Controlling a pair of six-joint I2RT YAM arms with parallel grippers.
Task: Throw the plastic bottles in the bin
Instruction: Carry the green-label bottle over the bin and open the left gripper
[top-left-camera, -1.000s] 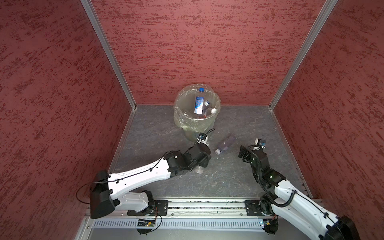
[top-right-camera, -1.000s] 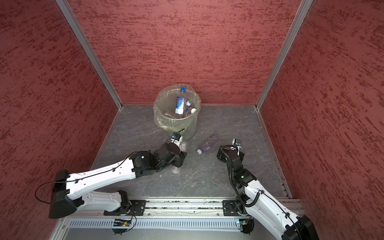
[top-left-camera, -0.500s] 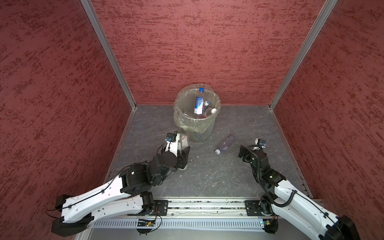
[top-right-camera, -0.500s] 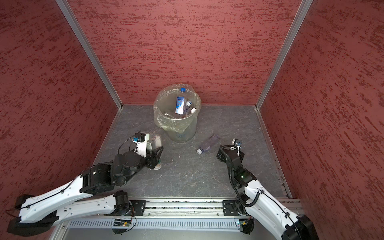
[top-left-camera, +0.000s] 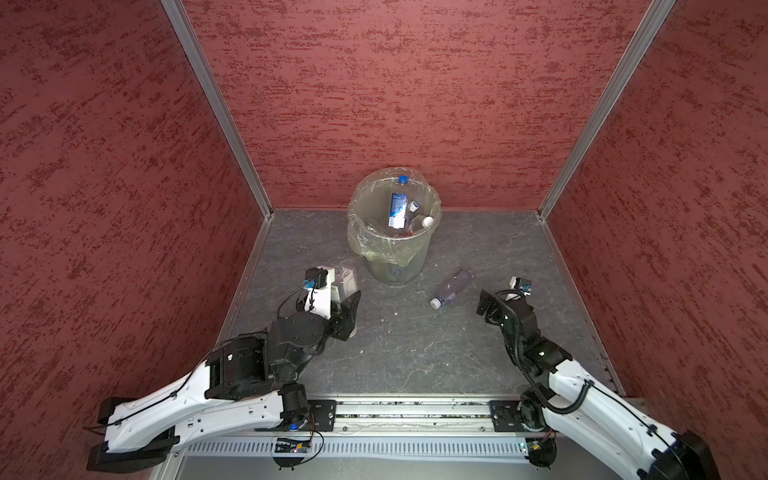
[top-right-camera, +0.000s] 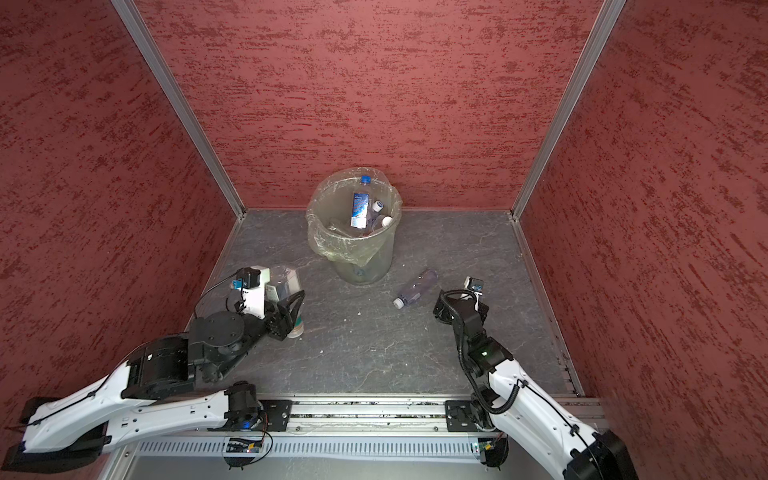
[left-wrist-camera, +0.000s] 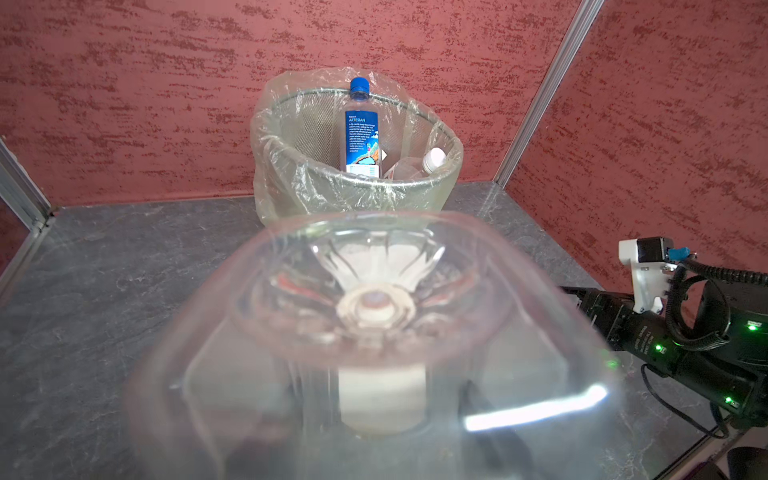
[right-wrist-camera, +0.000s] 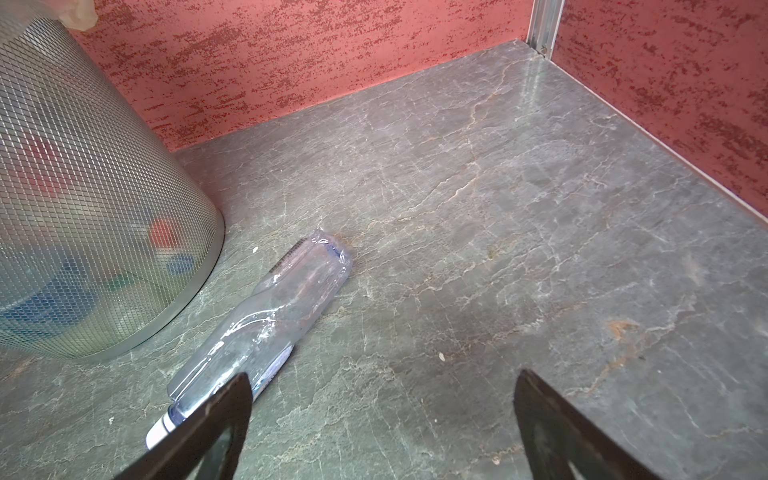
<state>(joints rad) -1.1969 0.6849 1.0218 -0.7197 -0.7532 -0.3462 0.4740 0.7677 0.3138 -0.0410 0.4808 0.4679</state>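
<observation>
Clamps left end effector on bottle, bin at one o'clock; holds right end effector spread, loose bottle at ten o'clock, lying two-to-eight, cap nearest.

grey veined tabletop with a bag-lined bin and one clear bottle near it

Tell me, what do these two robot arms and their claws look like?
The left arm and right arm are smooth white with black joints. Thin black cables run along them; the right carries a ribbed black hose and green lights. The left gripper and right gripper each have two flat, pointed black fingers, plus a white-and-black camera with a blue plug.
</observation>
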